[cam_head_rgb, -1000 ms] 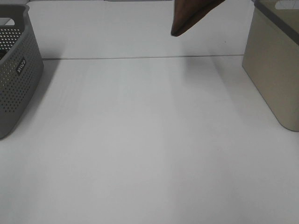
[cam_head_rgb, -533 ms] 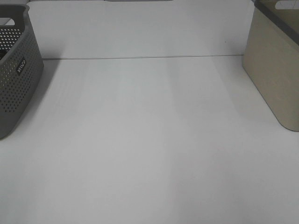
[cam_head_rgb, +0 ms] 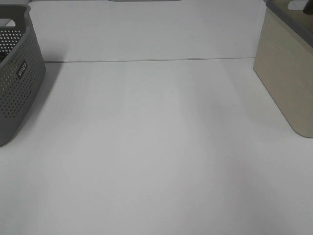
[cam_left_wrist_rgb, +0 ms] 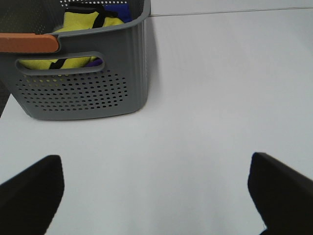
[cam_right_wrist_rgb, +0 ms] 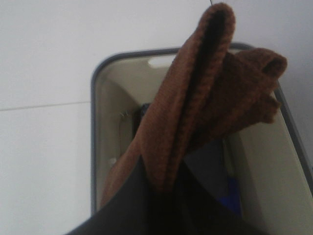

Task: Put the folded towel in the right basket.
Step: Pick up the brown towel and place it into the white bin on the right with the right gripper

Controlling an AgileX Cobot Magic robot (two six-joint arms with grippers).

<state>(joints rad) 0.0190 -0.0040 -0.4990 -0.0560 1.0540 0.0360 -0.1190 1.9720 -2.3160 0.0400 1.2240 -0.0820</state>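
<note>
The folded rust-brown towel [cam_right_wrist_rgb: 195, 107], thick and ribbed, hung in the air directly over the open mouth of the beige plastic basket with the grey rim [cam_right_wrist_rgb: 93, 147]. The right gripper [cam_right_wrist_rgb: 161, 196] pinched it at one end. Its dark fingers were pressed onto the cloth, and the free folds bulged away from them toward the basket. Inside that basket, beneath the towel, dark and blue cloth items [cam_right_wrist_rgb: 227, 198] could be made out. In the high view only a small dark tip of the gripper or towel showed, over the basket's wall at the edge of the white table [cam_head_rgb: 156, 147].

The left gripper [cam_left_wrist_rgb: 156, 196] hovered over the table well apart from the beige basket. Its fingers [cam_left_wrist_rgb: 29, 191] were spread wide with nothing between them. It faced the grey perforated basket [cam_left_wrist_rgb: 98, 93], across the table from the beige one, which held yellow and purple fabric.

The towel looked soft, light and limp. It would probably sag and come unfolded if held by a single layer. The sound hold was therefore across all layers at the folded edge, much as it was gripped here. Being cloth, it was not fragile, and the main risk was a corner catching on the beige basket's rim.
</note>
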